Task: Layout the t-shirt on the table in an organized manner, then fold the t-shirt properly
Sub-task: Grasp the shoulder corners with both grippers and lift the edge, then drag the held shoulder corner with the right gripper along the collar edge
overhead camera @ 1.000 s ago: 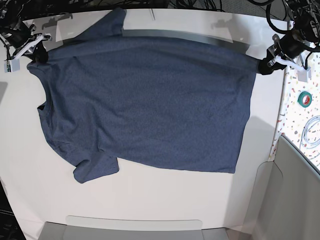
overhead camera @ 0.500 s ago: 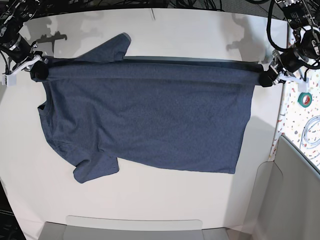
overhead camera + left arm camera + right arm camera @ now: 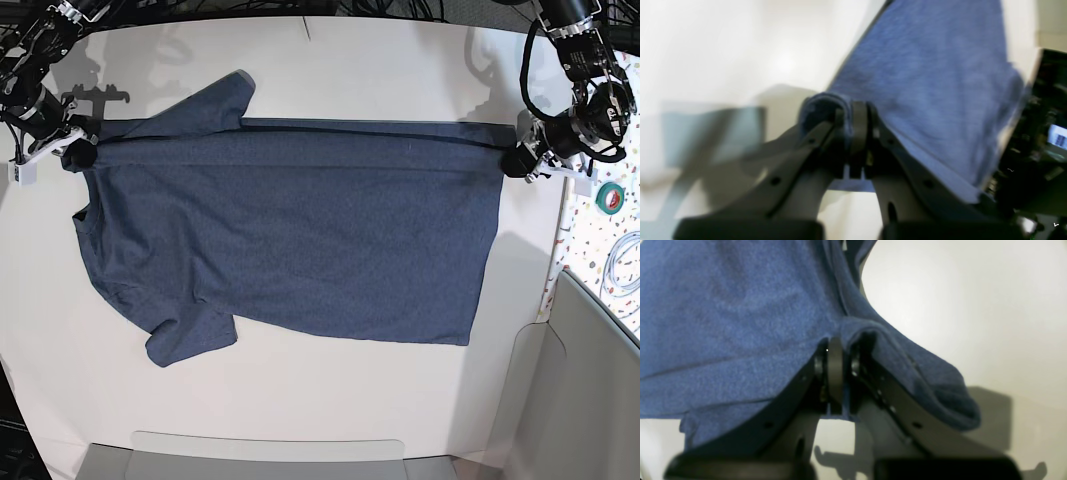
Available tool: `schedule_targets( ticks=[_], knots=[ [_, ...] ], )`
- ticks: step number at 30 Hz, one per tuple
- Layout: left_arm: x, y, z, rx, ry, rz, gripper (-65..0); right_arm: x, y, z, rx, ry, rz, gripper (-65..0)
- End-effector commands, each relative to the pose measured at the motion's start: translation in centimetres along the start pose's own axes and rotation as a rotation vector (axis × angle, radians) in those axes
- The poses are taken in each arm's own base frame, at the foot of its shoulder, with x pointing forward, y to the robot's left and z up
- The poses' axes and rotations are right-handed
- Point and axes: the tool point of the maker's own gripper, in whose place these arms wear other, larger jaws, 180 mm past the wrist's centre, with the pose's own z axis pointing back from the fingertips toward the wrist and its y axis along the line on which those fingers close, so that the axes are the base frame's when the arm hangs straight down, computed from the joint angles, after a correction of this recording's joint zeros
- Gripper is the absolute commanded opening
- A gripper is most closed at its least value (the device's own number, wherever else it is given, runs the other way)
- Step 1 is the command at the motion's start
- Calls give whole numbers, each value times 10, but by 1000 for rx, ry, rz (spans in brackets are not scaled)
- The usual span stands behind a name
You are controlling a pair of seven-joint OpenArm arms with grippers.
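Left claw (image 3: 520,162) clenched on t-shirt (image 3: 290,240) hem corner; right claw (image 3: 76,156) clenched on shoulder; table (image 3: 330,390) beneath.

T-shirt (image 3: 290,240) far edge, pinched by left pincer (image 3: 522,163) and right pincer (image 3: 76,153), is coming down toward table (image 3: 300,390); fold band narrowing.

White table (image 3: 330,400), navy t-shirt (image 3: 300,240) spread flat across it, plain side up.
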Motion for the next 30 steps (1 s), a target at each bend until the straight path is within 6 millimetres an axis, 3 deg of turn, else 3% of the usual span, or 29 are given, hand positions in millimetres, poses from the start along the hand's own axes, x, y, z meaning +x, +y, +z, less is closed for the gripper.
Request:
schedule_targets(
  ticks=[1,4,6,11,13,17,20,24,30],
  knots=[
    [17,-7,6,2,-37,-41,-650,11,-1,3,-9,-34,11,-650],
    [18,-6,6,13,-37,-48,-650,9,3,0,-4,-23,22,-650],
    [17,-9,6,6,-32,-54,-610,7,5,-3,-4,-3,42,-644],
    [21,-25,17,-9,-56,-113,-399,6,8,-3,0,2,48,-432],
    [21,-29,21,-12,-50,-126,-358,7,8,-2,2,-7,47,-349],
    [34,-33,42,-17,-107,-134,-364,15,19,0,70,-51,32,-257],
    [47,-43,63,-53,-180,-143,-366,32,29,11,110,-120,44,-247],
    [43,-42,87,-71,-216,-147,-366,43,45,30,147,-190,78,-247],
    [35,-34,102,-39,-229,-164,-366,22,71,43,262,-216,22,-247]
  ],
)
